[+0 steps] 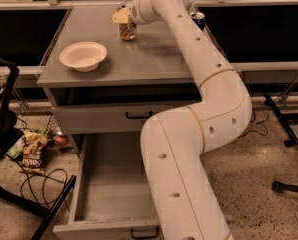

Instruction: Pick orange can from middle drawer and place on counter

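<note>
The orange can [127, 31] stands upright on the counter [139, 59], near its back edge. My gripper [122, 17] is right at the can's top, reaching in from the right at the end of the long white arm [204, 84]. The gripper covers only part of the can's silver top. The middle drawer [106, 189] is pulled wide open below, and the part of its inside that shows holds nothing. The arm's lower links hide the drawer's right side.
A white bowl [84, 55] sits on the counter's left part. A blue can [199, 19] peeks out behind the arm at the back right. The upper handled drawer [104, 118] is closed. A snack bag [33, 154], cables and black stand legs [19, 199] lie on the floor at the left.
</note>
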